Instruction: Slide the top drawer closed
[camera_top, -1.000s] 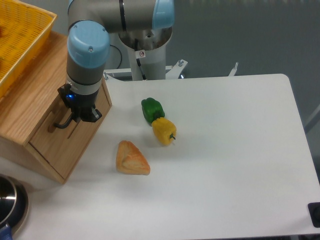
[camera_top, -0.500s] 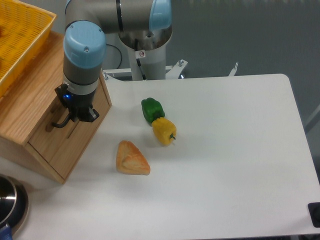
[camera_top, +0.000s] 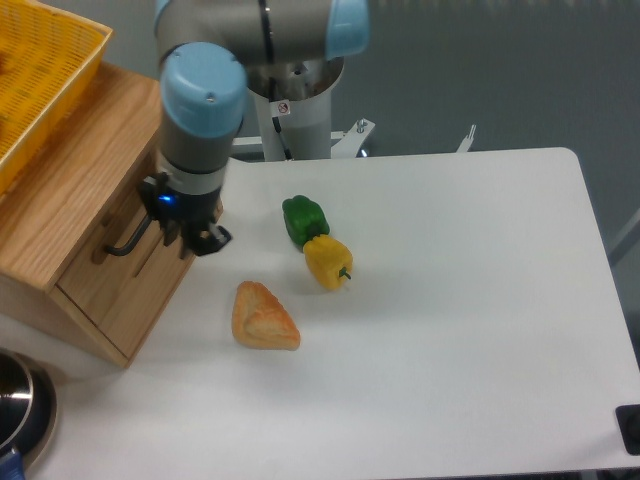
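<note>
The top drawer (camera_top: 128, 268) is the light oak front with a black bar handle (camera_top: 124, 241) in the small wooden cabinet (camera_top: 70, 190) at the left. Its front lies level with the cabinet face. My gripper (camera_top: 205, 243) hangs under the blue-capped wrist just to the right of the cabinet's front corner, off the handle and over the white table. Its dark fingers are partly open with nothing between them.
A yellow mesh basket (camera_top: 45, 70) rests on the cabinet top. On the white table (camera_top: 450, 300) lie a green pepper (camera_top: 304, 219), a yellow pepper (camera_top: 328, 261) and a piece of bread (camera_top: 263, 317). A metal pot (camera_top: 18, 410) stands at the bottom left.
The gripper pressed left against the drawer front beside the handle, then pulled back to the right, away from the cabinet. The drawer front now sits flush.
</note>
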